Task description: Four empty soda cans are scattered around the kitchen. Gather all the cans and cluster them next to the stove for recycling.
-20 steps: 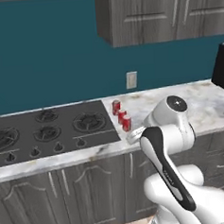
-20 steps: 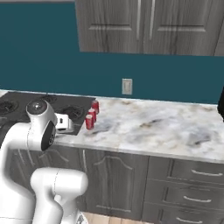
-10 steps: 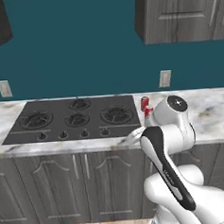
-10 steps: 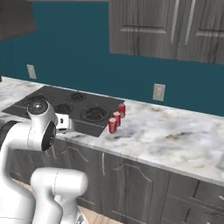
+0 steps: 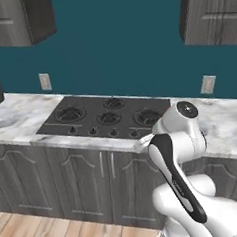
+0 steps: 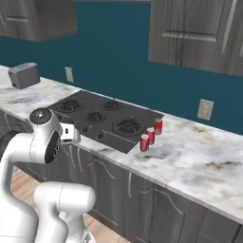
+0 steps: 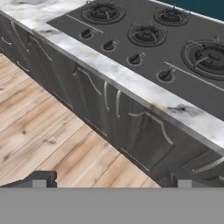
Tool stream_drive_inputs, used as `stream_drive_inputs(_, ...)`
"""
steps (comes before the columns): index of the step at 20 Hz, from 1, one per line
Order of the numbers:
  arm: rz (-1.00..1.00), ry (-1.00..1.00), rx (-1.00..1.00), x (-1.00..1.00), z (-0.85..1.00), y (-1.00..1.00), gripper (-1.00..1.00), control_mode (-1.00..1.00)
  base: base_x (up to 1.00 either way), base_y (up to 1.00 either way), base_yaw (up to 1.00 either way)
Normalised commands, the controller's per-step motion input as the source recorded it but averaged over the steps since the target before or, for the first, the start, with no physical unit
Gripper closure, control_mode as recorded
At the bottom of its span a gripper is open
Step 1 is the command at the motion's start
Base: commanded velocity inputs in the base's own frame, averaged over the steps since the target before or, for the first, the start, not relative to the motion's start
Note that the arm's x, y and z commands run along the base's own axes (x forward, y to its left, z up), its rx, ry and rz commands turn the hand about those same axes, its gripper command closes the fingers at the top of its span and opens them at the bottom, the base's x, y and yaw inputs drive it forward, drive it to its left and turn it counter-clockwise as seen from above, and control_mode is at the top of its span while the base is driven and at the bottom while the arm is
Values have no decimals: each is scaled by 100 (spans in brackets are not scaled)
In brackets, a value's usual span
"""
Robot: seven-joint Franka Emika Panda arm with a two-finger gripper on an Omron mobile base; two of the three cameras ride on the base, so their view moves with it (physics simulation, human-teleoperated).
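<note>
- Left base view: we see the stove [image 5: 108, 117] in the middle of the frame, set flat into the marble counter [image 5: 20, 115], its row of knobs along the near edge. The white arm [image 5: 174, 151] rises at lower right and covers the stove's right edge. Grey cabinets [image 5: 69, 179] run below, and a wall outlet [image 5: 45, 81] sits at left centre on the teal wall.
- Right base view: three soda cans [image 6: 151, 135] stand upright in a short diagonal row at frame centre, on the counter just beside the stove's right edge; the nearest can is closest to the counter front. A toaster [image 6: 23, 75] sits at upper left. The arm fills the lower left.
- Hand view: the gripper [image 7: 111, 179] shows its two dark tips spread wide at the bottom corners, with nothing between them. Above them we see wooden floor [image 7: 48, 140] at left, cabinet fronts across the middle, and the stove's burners and knobs across the top.
</note>
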Motion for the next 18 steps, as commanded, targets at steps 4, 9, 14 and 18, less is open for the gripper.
stream_drive_inputs(4,0,0,0,0,0,0,-100,100,13,0,34)
stream_drive_inputs(9,0,0,0,0,0,0,-100,100,21,0,31)
stream_drive_inputs(14,0,0,0,0,0,0,-100,100,25,1,30)
stream_drive_inputs(18,0,0,0,0,0,0,-100,100,30,1,31)
